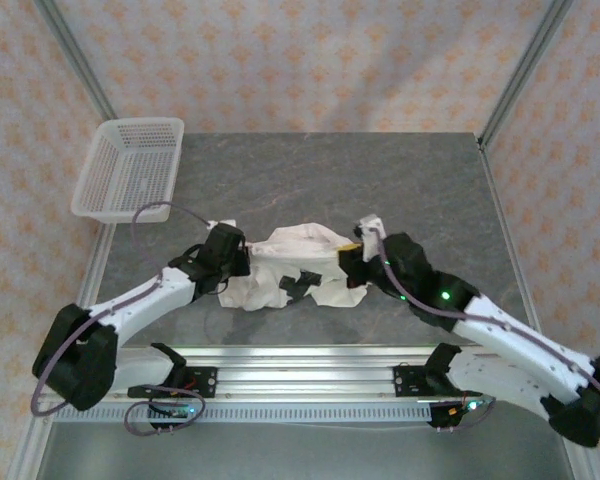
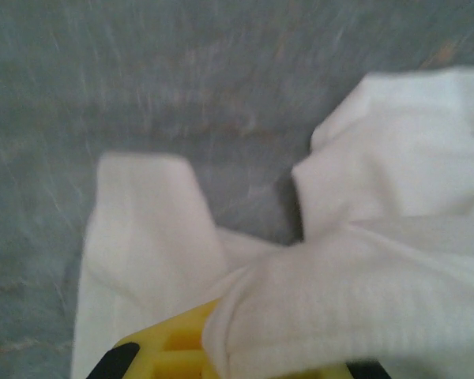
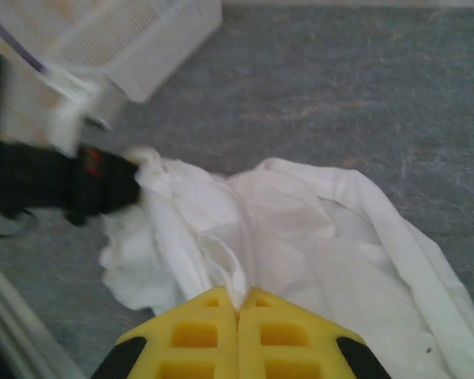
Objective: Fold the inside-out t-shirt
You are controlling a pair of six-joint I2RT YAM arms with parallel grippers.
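We see the inside-out t-shirt point(image 1: 298, 265) lying in a crumpled, off-white bunch on the grey tabletop point(image 1: 430, 190). It sits toward the near edge and about midway across, between the two grippers.

The left gripper point(image 1: 237, 258) sits at the shirt's left end. In its wrist view the cloth point(image 2: 395, 260) drapes over a yellow finger point(image 2: 174, 347) and hides the rest of the jaws. The fabric runs right into them, and we take them as closed on a fold. A loose flap point(image 2: 142, 229) spreads onto the table point(image 2: 142, 79) beside it. This view is blurred.

The right gripper point(image 1: 352, 250) sits at the shirt's right end. Its wrist view shows the two yellow fingers pressed flat together point(image 3: 238, 308), with a thin ridge of fabric pinched at their tips. From there the t-shirt point(image 3: 324, 245) fans away in wrinkled layers, one long hem trailing off to the right. Across the bunch we see the dark body of the left gripper point(image 3: 103, 185) touching the cloth.

A white mesh basket point(image 1: 130, 170) stands at the far left corner of the table, well apart from the shirt. It also shows in the right wrist view point(image 3: 142, 39).
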